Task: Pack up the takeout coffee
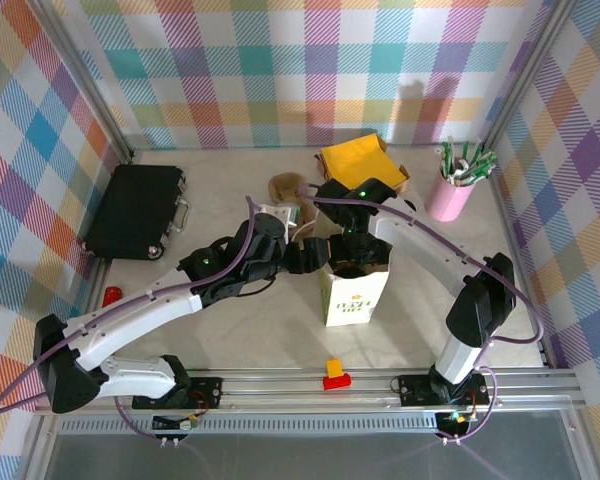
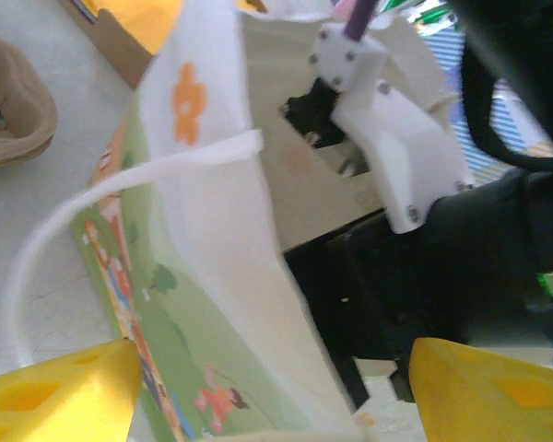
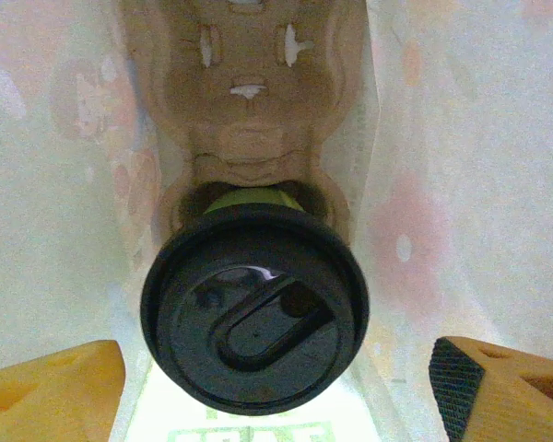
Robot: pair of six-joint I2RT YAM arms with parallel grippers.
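Coffee cup (image 3: 253, 331) sits deep inside the bag (image 1: 355, 295)
Walls crowd it on both sides; right gripper (image 3: 276, 391) and left gripper (image 2: 276, 391) both spread wide.

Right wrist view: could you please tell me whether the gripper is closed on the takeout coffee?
No: the right gripper is open, its fingers wide apart and clear of the takeout coffee, which sits in a cardboard carrier.
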